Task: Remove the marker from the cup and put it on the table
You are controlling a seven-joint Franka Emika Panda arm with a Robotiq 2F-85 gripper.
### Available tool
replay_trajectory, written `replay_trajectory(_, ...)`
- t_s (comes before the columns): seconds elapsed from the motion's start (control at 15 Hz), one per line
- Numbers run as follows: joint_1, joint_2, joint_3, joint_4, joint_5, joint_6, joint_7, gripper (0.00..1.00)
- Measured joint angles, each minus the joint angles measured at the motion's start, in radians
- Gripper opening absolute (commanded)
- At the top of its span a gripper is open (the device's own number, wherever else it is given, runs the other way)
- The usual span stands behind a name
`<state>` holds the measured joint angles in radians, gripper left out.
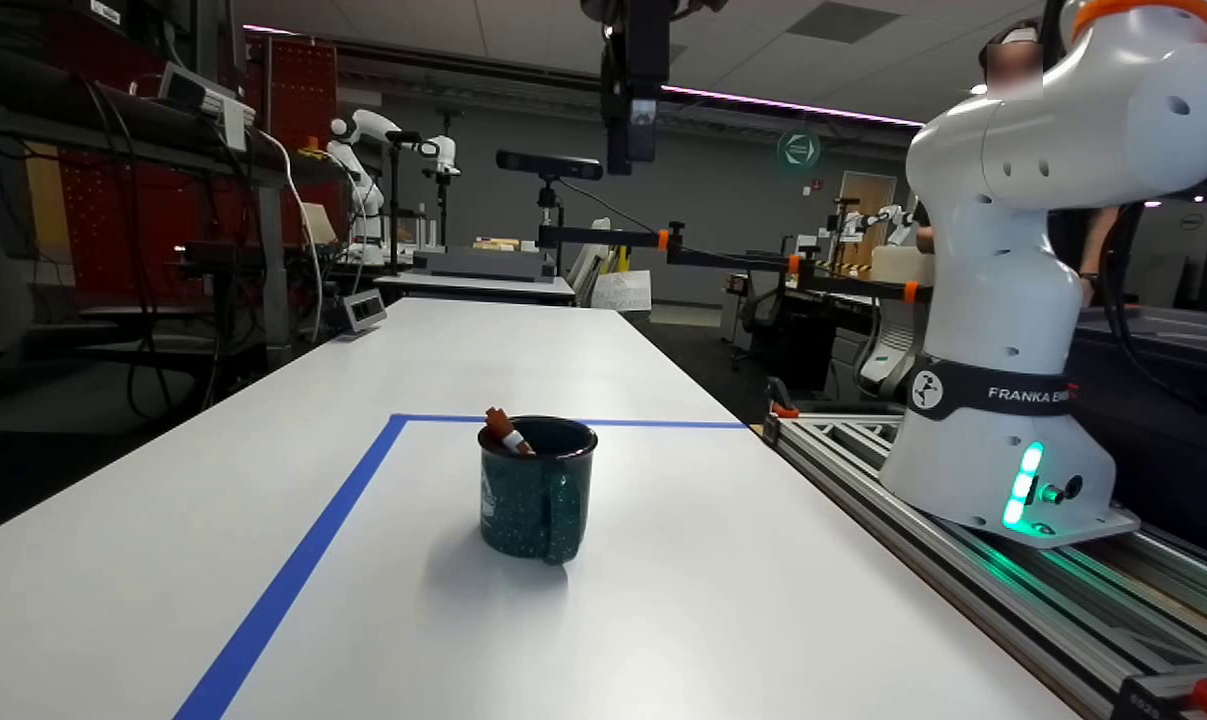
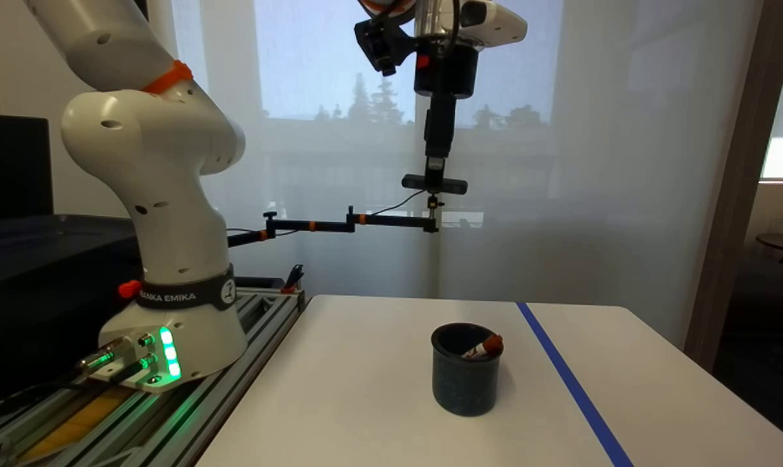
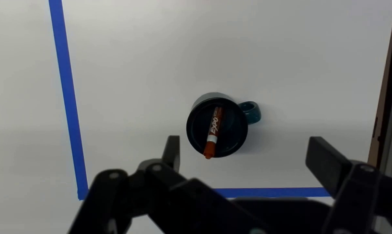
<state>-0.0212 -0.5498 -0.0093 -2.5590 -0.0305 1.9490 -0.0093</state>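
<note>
Expo marker (image 3: 212, 130) lies beyond the spread fingers (image 3: 325, 161) of the Robotiq gripper (image 3: 246, 149) in the wrist view, leaning inside a dark-green speckled mug (image 2: 466, 389) with its orange-brown cap (image 3: 209, 149) poking past the rim (image 2: 464, 360). The claw pinches nothing and hangs well above, so I judge the step in hand to be the approach; the removal is not yet begun. The next move calls for a descent that brings one finger to each side of the cap, probably with some sideways correction, and without either tip landing on the rim. Only the wrist view makes the brand lettering readable and shows the barrel running down into the mug. The handle (image 1: 564, 515) appears there and in an exterior view, while the mug's wall, as seen in an exterior view, hides it. Blue tape (image 3: 69, 104) marks the white tabletop (image 3: 144, 71) that should receive the marker. Farthest off, an exterior view takes in another white robot arm (image 1: 368, 127), and a window shade (image 2: 339, 162) backs an exterior view.
</note>
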Motion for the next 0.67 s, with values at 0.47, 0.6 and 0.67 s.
replay_trajectory(0.47, -0.114, 0.102, -0.031, -0.114, -0.162, 0.265, 0.029, 1.0)
replay_trajectory(0.6, -0.134, 0.144, -0.033, -0.133, -0.19, 0.338, 0.047, 1.0)
replay_trajectory(0.67, -0.137, 0.165, -0.033, -0.141, -0.192, 0.372, 0.055, 1.0)
